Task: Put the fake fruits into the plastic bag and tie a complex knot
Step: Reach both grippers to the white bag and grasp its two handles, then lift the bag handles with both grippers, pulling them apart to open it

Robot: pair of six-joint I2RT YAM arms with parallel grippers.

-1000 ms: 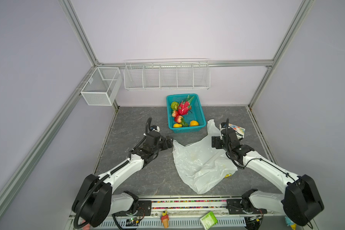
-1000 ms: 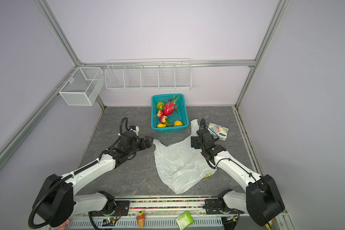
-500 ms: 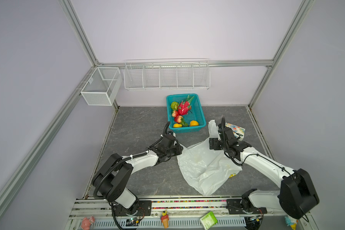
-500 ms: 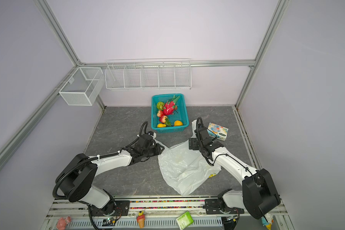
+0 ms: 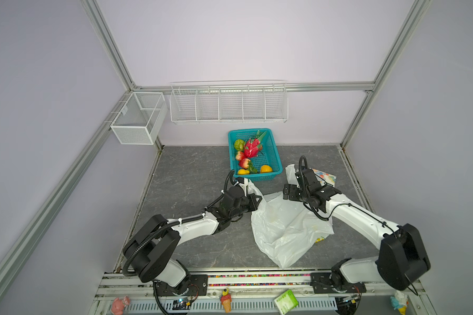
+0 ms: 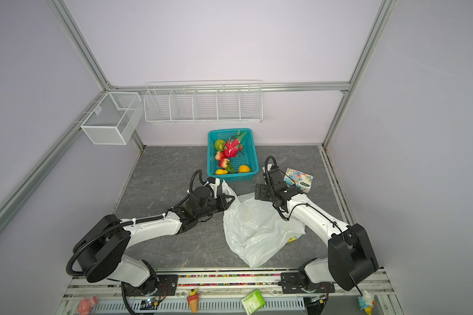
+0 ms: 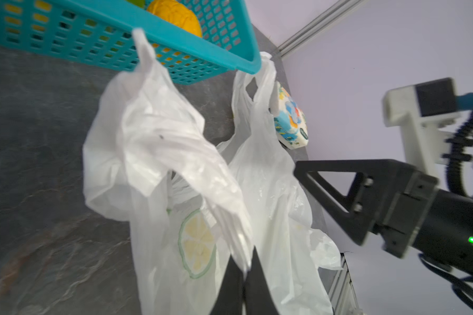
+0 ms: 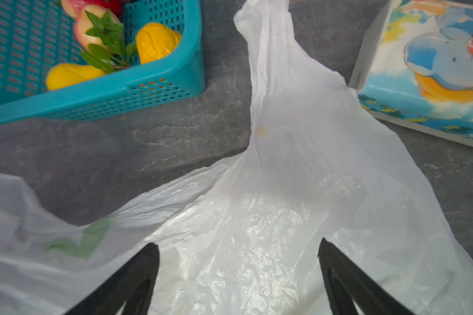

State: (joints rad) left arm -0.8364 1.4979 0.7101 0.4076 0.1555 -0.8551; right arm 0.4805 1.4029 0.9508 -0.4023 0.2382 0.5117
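The plastic bag [image 5: 284, 229] [image 6: 257, 231] [image 7: 271, 191] [image 8: 284, 204] lies crumpled on the tabletop [image 5: 189, 177] on the near side of the basket [image 5: 260, 176] [image 6: 232, 177] [image 7: 93, 46] [image 8: 120, 98], with both handle loops pointing toward the basket's front wall. The left gripper [image 5: 257, 200] [image 6: 228, 201] [image 7: 246, 270] is clenched on a pleated bunch of the bag at the foot of the left handle, just in front of the basket. That handle stands up from the grip, and I cannot tell whether its tip touches the basket. The right handle lies beside the basket's front right corner, between the basket and a colourful packet [image 5: 324, 177] [image 6: 298, 178] [image 7: 290, 122] [image 8: 432, 68]. The right gripper [image 5: 288, 192] [image 6: 260, 192] [image 8: 238, 245] is spread wide above the bag's top edge near that handle and grasps nothing.

The fruits are in the basket: dragon fruit [image 5: 251, 148], peaches [image 5: 244, 163], lemon [image 5: 242, 171], orange [image 5: 266, 169] and green fruit [image 5: 239, 144].

A second ago the left gripper was released and stood off the bag, farther from the basket's front left corner, while the left handle lay flat. Since then it has come in and shut on the plastic. The bag's left edge has drawn in and the handle has lifted. The right gripper has barely shifted.
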